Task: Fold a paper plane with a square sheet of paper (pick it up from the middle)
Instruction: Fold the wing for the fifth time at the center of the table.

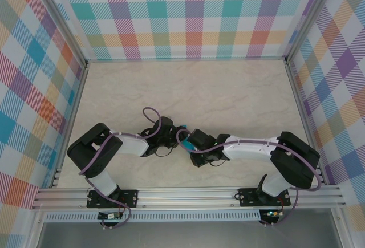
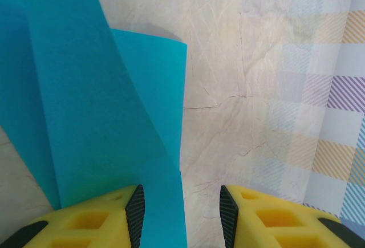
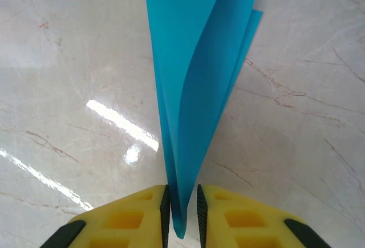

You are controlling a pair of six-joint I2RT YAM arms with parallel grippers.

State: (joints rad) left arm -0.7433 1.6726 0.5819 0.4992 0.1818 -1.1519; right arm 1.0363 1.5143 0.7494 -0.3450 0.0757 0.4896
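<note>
Right gripper (image 3: 181, 205) is partly open around the narrow tip of the one teal sheet of paper (image 3: 194, 60), between its two yellow fingers (image 3: 125, 219), the folded layers fanning out over the marble table (image 3: 68, 60). Left gripper (image 2: 181, 205) is standing partly open, with the sheet resting against one finger only. Both arms (image 1: 131, 145) are meeting mid-table, the paper between them.
</note>
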